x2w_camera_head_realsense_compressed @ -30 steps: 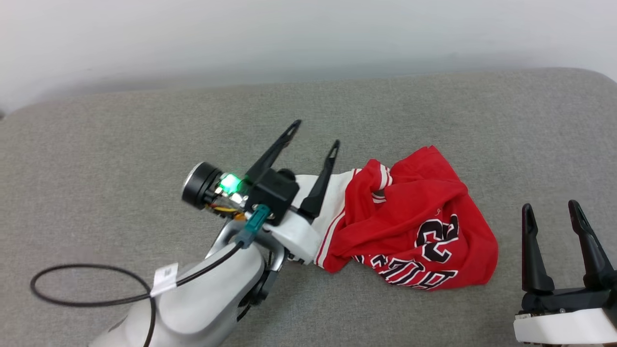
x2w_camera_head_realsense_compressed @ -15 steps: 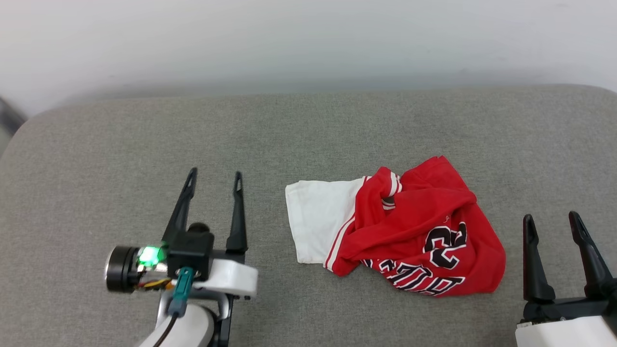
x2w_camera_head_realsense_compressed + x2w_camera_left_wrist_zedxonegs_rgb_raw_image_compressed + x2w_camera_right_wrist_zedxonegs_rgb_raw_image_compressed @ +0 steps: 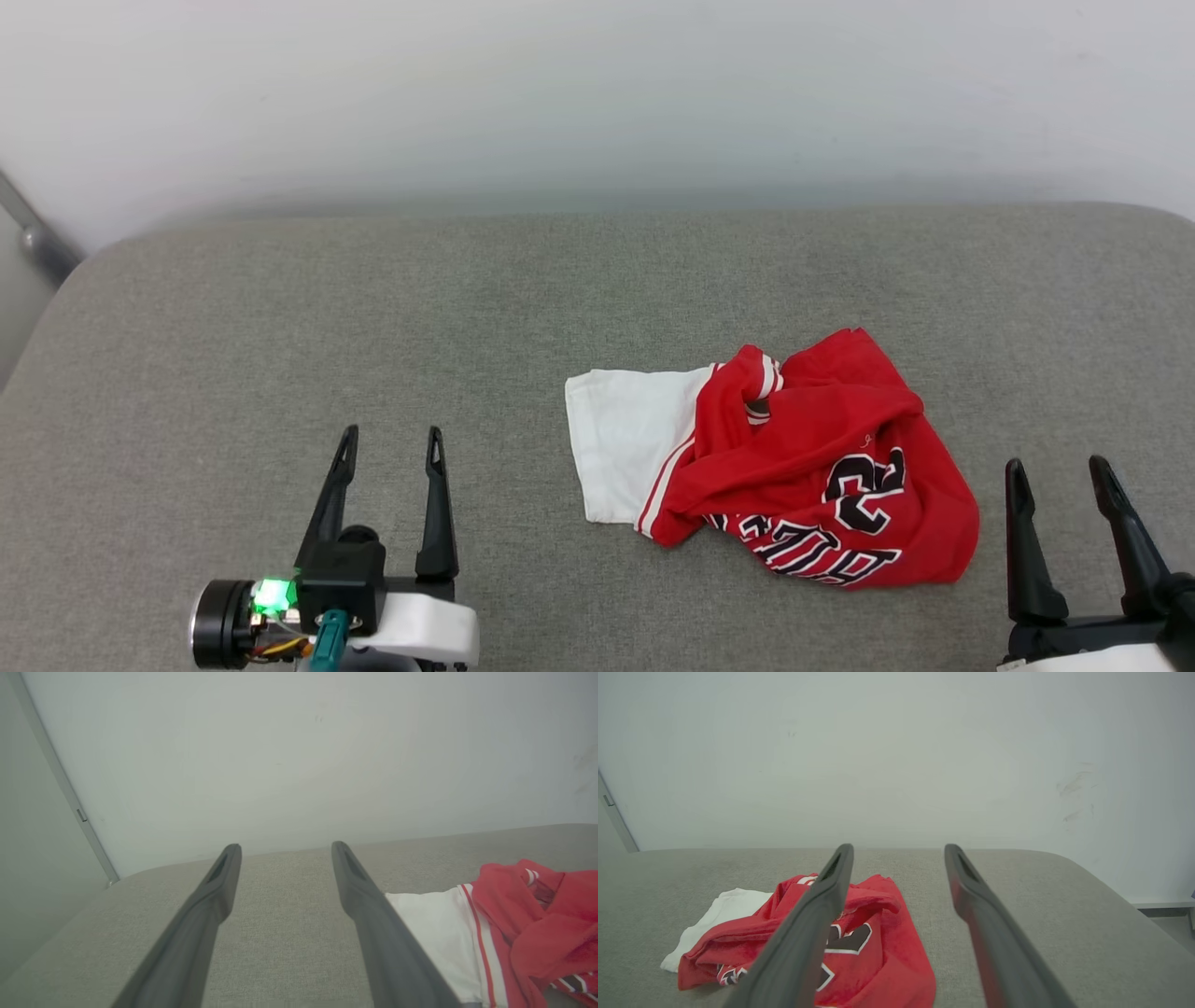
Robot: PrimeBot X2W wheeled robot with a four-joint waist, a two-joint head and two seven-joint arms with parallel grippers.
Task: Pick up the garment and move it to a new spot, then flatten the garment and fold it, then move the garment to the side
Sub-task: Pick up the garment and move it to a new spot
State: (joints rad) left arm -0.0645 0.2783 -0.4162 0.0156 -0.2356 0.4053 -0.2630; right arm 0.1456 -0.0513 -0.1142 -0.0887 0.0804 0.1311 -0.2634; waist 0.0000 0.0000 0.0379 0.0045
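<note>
The garment (image 3: 803, 476), a red jersey with a white sleeve and a black "23", lies crumpled in a heap on the grey cushioned surface (image 3: 373, 317), right of centre. My left gripper (image 3: 390, 445) is open and empty at the lower left, well clear of the white sleeve (image 3: 625, 439). At the lower right my right gripper (image 3: 1055, 471) is open and empty, just beside the garment's right edge. In the left wrist view the garment (image 3: 514, 924) lies right of the open fingers. In the right wrist view the garment (image 3: 878, 933) sits behind the left finger.
A pale wall (image 3: 597, 93) runs along the far edge of the grey surface. A metal bar (image 3: 33, 238) leans at the far left corner. The surface rounds off at its right end (image 3: 1111, 891).
My left arm has pulled back from the white sleeve to the lower left, leaving the garment lying free. The head camera has tilted, so the whole scene sits lower in view.
</note>
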